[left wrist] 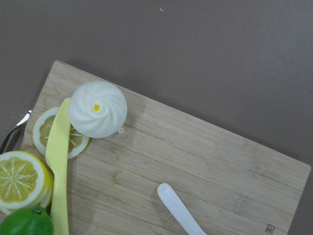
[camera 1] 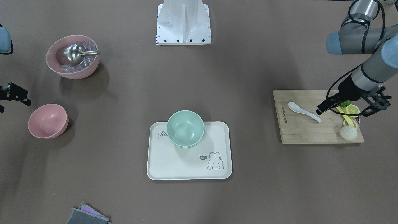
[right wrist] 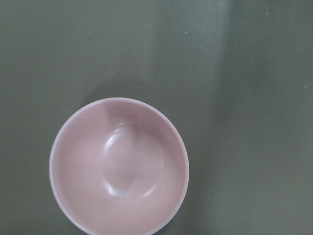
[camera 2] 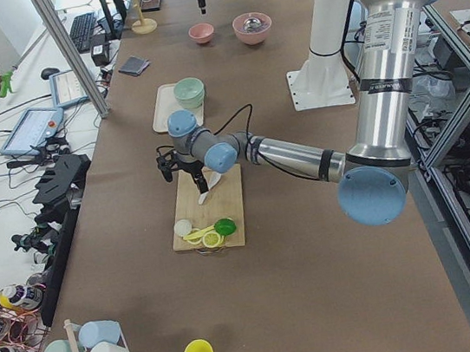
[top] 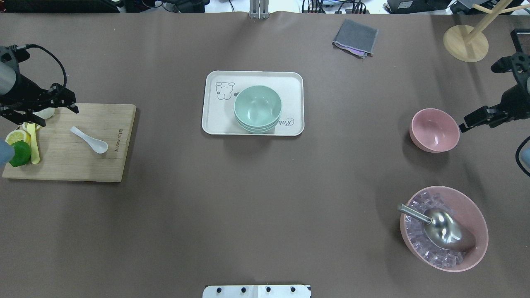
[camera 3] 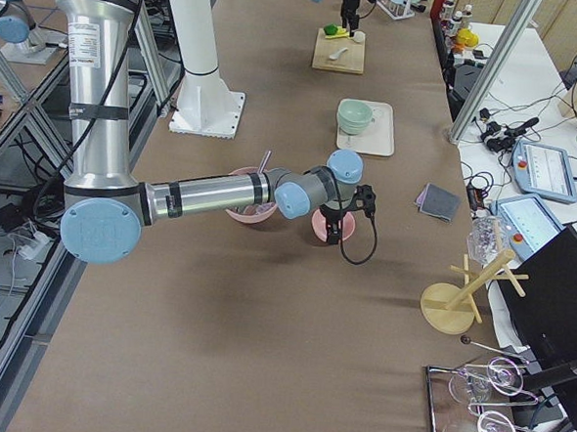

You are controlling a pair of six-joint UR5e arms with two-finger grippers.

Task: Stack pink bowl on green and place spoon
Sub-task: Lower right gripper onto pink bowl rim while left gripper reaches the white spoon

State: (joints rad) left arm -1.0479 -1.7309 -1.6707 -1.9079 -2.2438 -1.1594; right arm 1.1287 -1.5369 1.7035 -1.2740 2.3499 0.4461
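Note:
A small pink bowl (camera 1: 48,120) stands empty on the brown table, also in the overhead view (top: 434,129) and filling the right wrist view (right wrist: 119,166). My right gripper (camera 1: 12,104) is open and hovers just beside and above it, one finger (top: 476,117) near its rim. Stacked green bowls (camera 1: 185,128) sit on a white tray (camera 1: 189,165) mid-table. A white spoon (camera 1: 303,111) lies on a wooden cutting board (camera 1: 304,132). My left gripper (camera 1: 342,112) is open above the board's end, near the spoon's handle (left wrist: 178,215).
On the board lie lemon slices (camera 1: 353,109), a lime (top: 20,153), a yellow knife (left wrist: 58,161) and a white bun (camera 1: 348,133). A large pink bowl (camera 1: 90,70) of ice with a metal scoop stands near the small one. A grey cloth (top: 355,37) and a wooden stand (top: 466,39) are at the far edge.

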